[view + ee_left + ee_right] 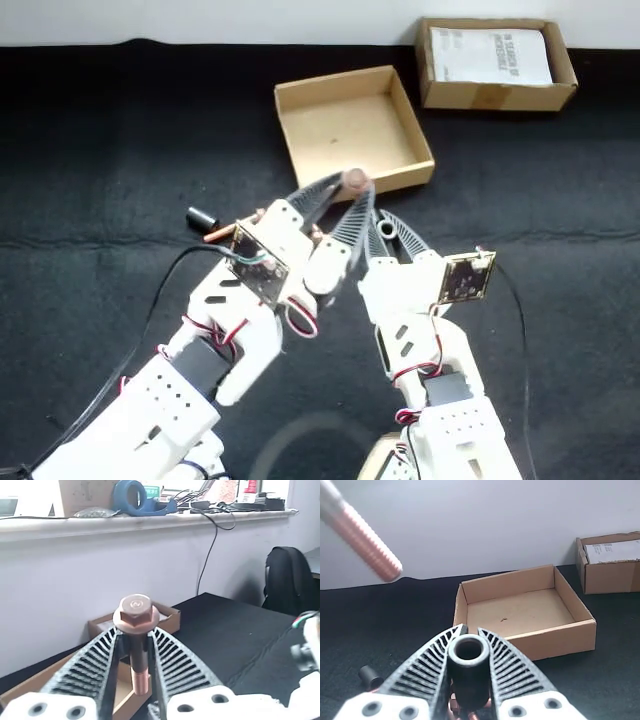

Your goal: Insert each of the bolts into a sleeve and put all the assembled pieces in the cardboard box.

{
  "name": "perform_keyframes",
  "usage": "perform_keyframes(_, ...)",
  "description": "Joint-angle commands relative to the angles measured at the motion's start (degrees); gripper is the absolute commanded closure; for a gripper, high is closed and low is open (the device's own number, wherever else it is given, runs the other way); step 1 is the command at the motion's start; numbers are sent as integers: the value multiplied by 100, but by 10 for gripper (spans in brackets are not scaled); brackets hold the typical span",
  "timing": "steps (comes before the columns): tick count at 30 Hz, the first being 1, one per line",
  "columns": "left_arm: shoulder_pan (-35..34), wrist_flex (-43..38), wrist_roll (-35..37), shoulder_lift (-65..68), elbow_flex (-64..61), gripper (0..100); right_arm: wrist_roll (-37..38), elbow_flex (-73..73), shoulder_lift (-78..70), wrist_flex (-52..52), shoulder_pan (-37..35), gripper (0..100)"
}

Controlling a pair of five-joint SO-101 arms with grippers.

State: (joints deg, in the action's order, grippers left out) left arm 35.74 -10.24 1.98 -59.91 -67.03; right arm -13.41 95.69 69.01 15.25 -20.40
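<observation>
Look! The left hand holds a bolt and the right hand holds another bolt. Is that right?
Not quite. The left hand does hold a bolt, but the right hand holds a sleeve, not a bolt. The right wrist view shows it.

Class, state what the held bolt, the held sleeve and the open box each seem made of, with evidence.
The bolt: copper-coloured metal, slight sheen, cut threads. The sleeve: dark matte tube, metal or plastic, unclear. The cardboard box: plain brown cardboard, dull, raw edges.
</observation>
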Motion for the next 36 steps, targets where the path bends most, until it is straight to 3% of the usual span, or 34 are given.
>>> perform_keyframes(1,312,299,-26,-101,453,991,-26,725,-4,-22,-40,992)
perform_keyframes(10,277,325,0,479,488,991,-26,716,-4,-22,-40,992)
perform_keyframes(17,75,-431,9,1868,892,991,-26,716,13,-22,-40,992)
perform_keyframes(29,163,-440,9,1912,1077,991,-26,734,-4,-31,-40,992)
perform_keyframes(36,382,870,9,1209,1464,991,-26,734,-4,-31,-40,992)
